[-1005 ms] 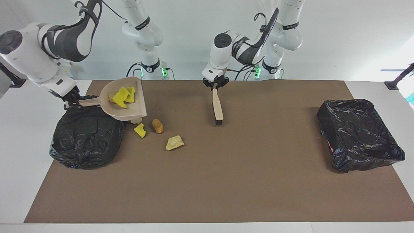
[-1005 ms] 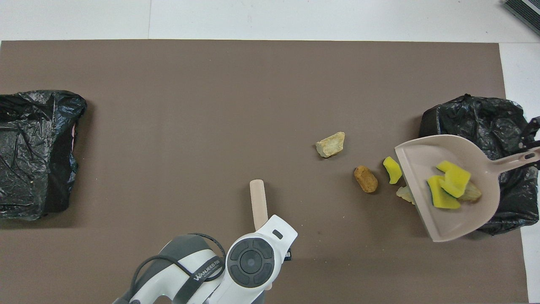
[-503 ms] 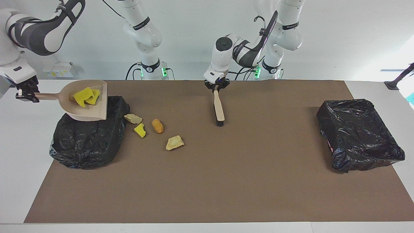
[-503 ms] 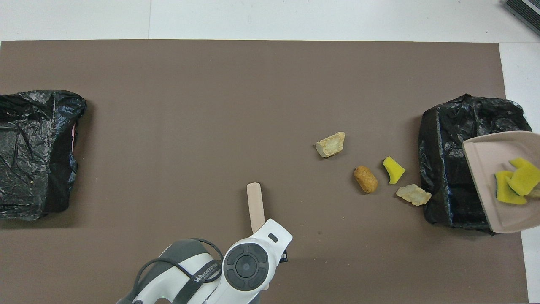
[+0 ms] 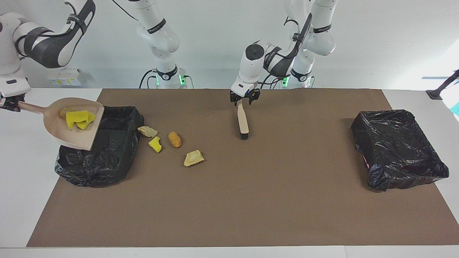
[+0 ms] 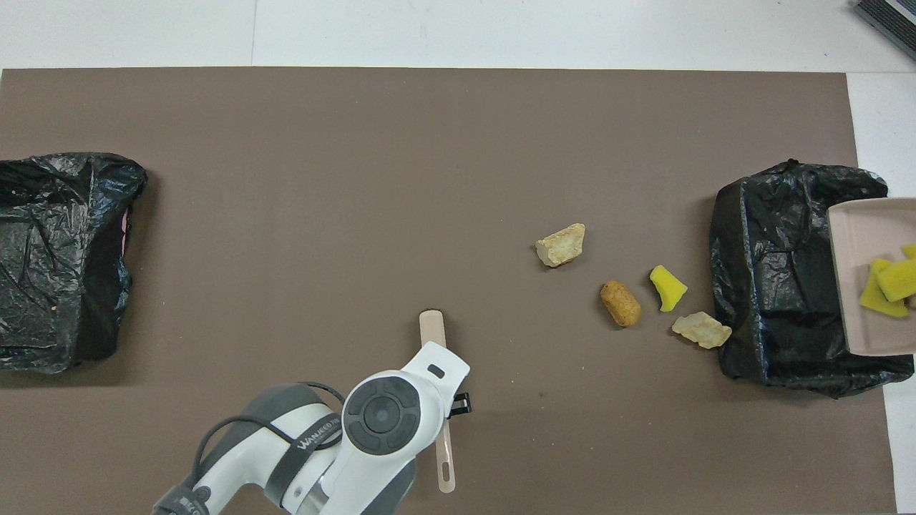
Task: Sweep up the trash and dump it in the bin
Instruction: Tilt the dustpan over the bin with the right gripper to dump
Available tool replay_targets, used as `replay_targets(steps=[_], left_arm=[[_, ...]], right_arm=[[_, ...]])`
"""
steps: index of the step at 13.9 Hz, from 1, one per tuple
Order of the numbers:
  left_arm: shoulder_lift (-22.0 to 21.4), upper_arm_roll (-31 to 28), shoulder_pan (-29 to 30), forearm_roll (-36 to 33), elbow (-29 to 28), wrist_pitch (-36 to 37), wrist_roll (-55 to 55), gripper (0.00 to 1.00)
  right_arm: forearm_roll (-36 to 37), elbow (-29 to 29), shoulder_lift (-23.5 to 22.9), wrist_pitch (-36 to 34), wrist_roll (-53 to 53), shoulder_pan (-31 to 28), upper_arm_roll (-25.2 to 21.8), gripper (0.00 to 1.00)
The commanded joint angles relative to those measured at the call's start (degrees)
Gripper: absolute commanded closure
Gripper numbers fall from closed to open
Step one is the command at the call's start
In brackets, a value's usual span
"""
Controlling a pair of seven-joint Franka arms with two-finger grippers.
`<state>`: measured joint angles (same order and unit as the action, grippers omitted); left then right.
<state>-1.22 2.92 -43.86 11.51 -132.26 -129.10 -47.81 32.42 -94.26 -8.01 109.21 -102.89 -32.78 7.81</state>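
My right gripper (image 5: 8,101) is shut on the handle of a beige dustpan (image 5: 61,132). It holds the pan tilted, lip down, over a black-lined bin (image 5: 107,157) at the right arm's end. Yellow sponge bits (image 5: 79,119) and a tan lump lie in the pan. The pan (image 6: 859,286) and bin (image 6: 773,286) also show in the overhead view. On the mat beside the bin lie two tan chunks (image 5: 147,131) (image 5: 194,158), a yellow bit (image 5: 155,144) and an orange-brown lump (image 5: 174,139). My left gripper (image 5: 245,98) is open over the handle of a brush (image 5: 242,122) lying on the mat.
A second black-lined bin (image 5: 398,148) stands at the left arm's end of the brown mat (image 5: 251,200). The brush's handle end (image 6: 446,465) points toward the robots. White table shows around the mat.
My right arm lifted the loaded dustpan off the mat and carried it over the bin, uncovering a tan chunk. My left gripper opened and let go of the brush handle.
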Motion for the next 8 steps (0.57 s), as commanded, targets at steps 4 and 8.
replay_targets(steps=[4,8], left_arm=[[-2.11,0.15,13.35,-2.01,4.72,6.66,3.15,0.00],[-4.66,0.15,22.92,-2.55,4.99,12.36,15.34,0.00]], right_arm=[[14.94,-8.12,4.66,-0.58,17.19,6.58,0.19,1.00],[18.38,-7.61,4.93,-2.07,16.77,8.00,0.19,1.00]])
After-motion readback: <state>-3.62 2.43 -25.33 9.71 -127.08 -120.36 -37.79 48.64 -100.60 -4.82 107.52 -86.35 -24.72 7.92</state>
